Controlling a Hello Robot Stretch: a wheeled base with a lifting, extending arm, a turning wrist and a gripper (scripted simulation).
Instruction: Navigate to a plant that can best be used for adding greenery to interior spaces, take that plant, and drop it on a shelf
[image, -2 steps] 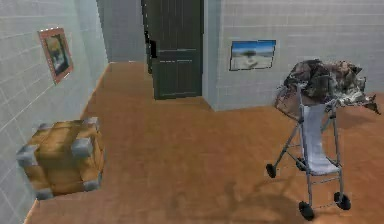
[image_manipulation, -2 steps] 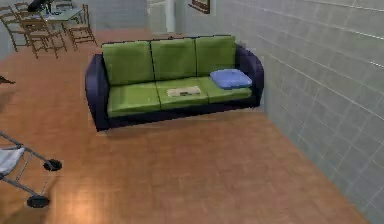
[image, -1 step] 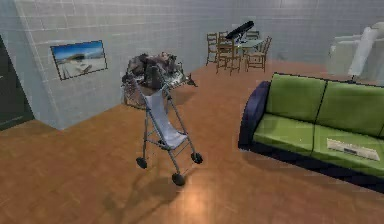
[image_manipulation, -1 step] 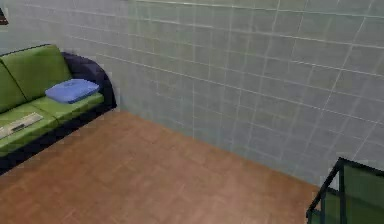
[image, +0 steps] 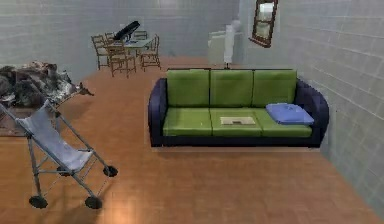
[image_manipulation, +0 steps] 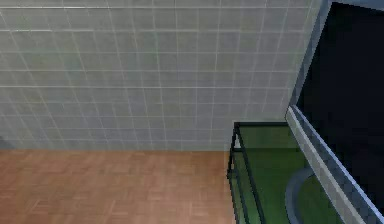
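Observation:
A green three-seat sofa (image: 238, 107) with dark blue arms stands across the middle of the forward view, a folded blue cloth (image: 289, 114) and a flat paper-like item (image: 238, 121) lying on its seat. In the arm side view, a dark-framed stand with green glass panels (image_manipulation: 262, 168) sits at the lower right, with a large black screen (image_manipulation: 348, 95) on it.
A grey folding stroller (image: 58, 150) stands at the forward view's lower left, with a cluttered heap (image: 35, 85) behind it. Far back are a dining table with wooden chairs (image: 128, 52), a white object (image: 224, 45) and a framed window (image: 264, 22). Wooden floor (image: 200, 185) lies before the sofa.

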